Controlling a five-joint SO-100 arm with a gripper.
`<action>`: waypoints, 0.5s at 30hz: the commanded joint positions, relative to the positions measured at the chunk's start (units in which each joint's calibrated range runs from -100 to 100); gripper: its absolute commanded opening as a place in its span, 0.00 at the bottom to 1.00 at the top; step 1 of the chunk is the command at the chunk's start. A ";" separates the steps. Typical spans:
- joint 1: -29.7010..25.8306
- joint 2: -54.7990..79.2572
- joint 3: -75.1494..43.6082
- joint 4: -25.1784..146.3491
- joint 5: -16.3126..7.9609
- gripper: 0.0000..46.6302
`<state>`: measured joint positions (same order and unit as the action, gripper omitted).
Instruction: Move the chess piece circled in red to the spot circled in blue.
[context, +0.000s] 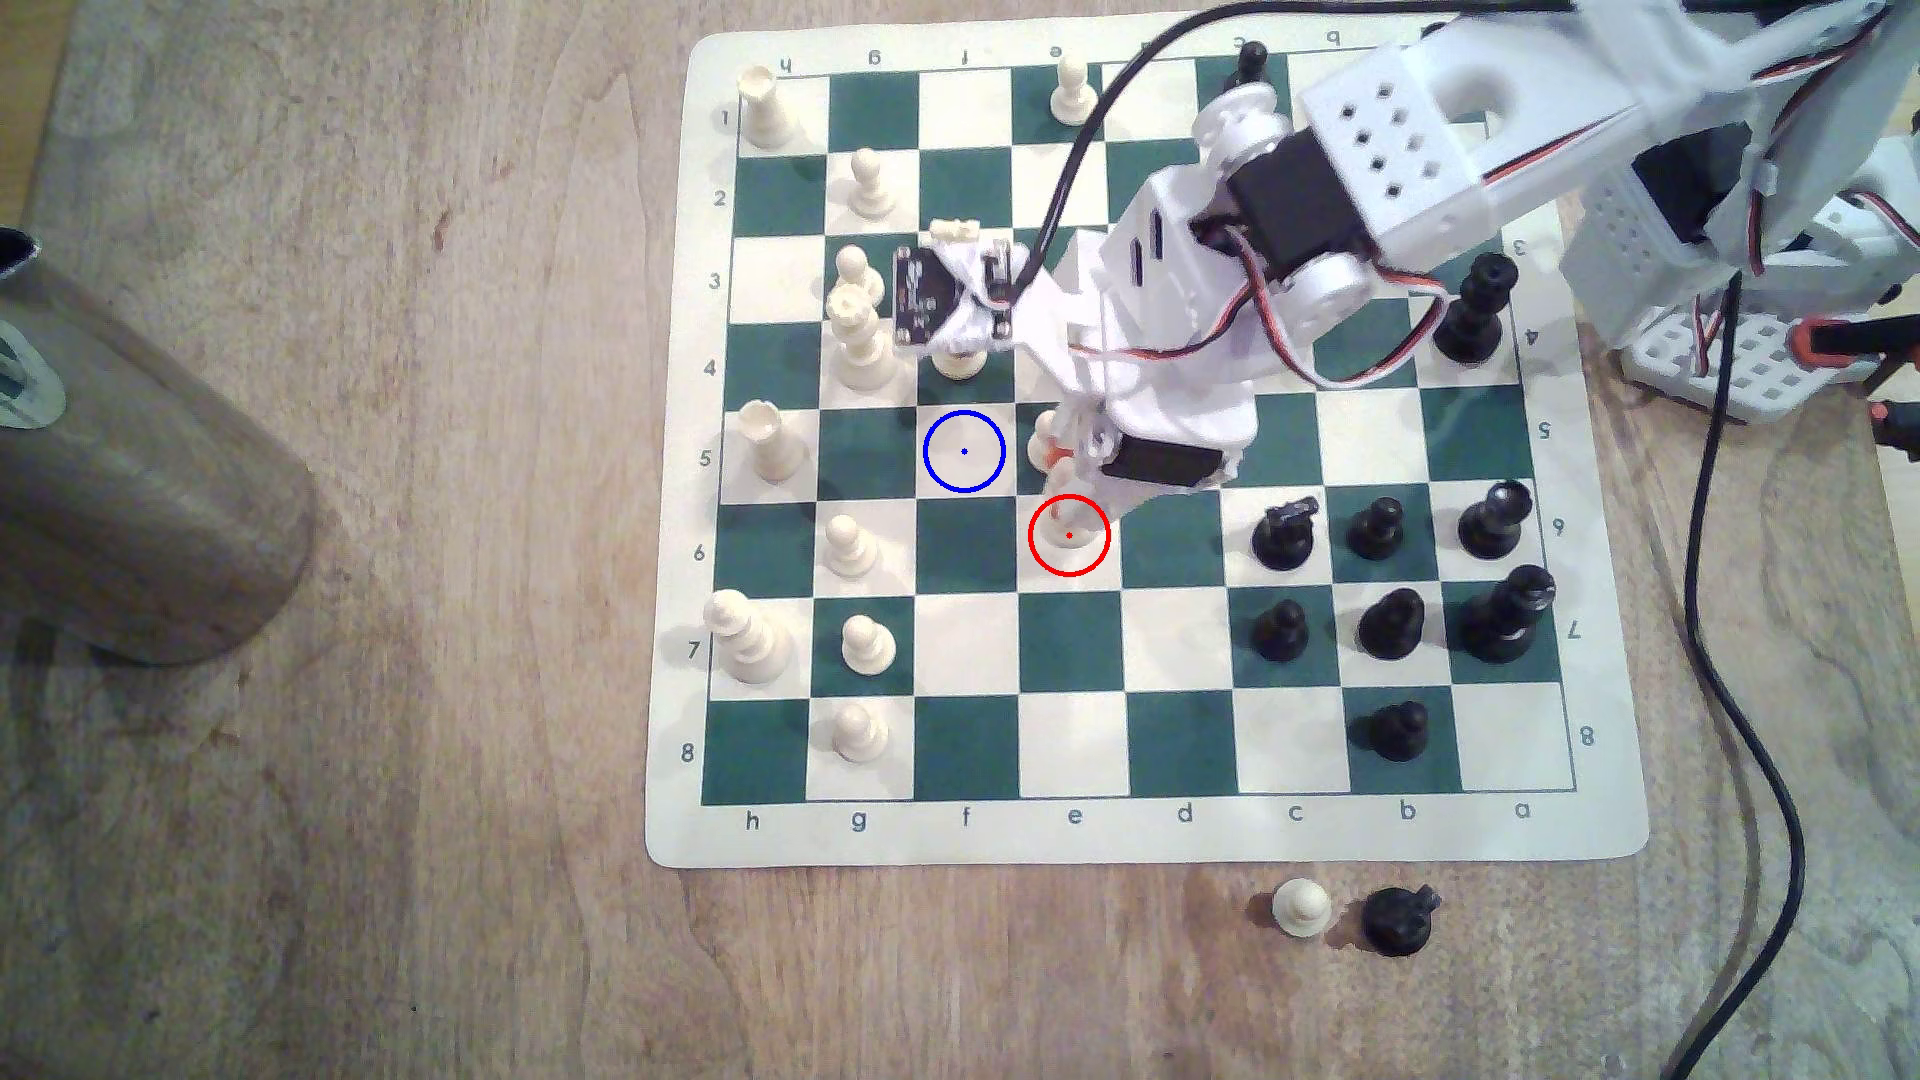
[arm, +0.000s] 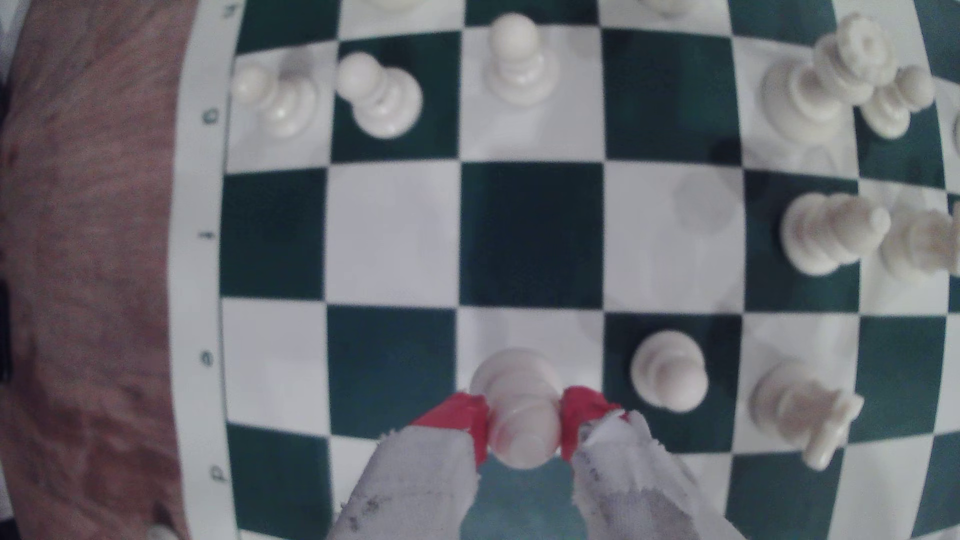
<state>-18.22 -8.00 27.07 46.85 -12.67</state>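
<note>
Near the middle of the chessboard, over the white square ringed in red, we see the white bishop with our gripper come down over it. Its red-tipped fingers press the bishop's neck from both sides, so the pincer is closed on the bishop, though the base is still over its square; we judge the grip made and the lift already begun. The hold sits high, under the head, likely so the flared base clears the board. The blue-ringed square lies diagonally next to the bishop's square, one file nearer the edge lettered h and one row nearer the edge numbered 1, and it is bare. Another white piece stands just beside our fingers, so the lift calls for care.
</note>
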 joint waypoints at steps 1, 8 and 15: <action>1.44 -6.68 -5.94 -0.01 -0.44 0.01; 4.02 -8.47 -9.57 -0.50 -1.32 0.01; 6.44 -2.19 -10.84 -2.46 0.15 0.01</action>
<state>-13.20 -10.68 21.55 46.77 -13.55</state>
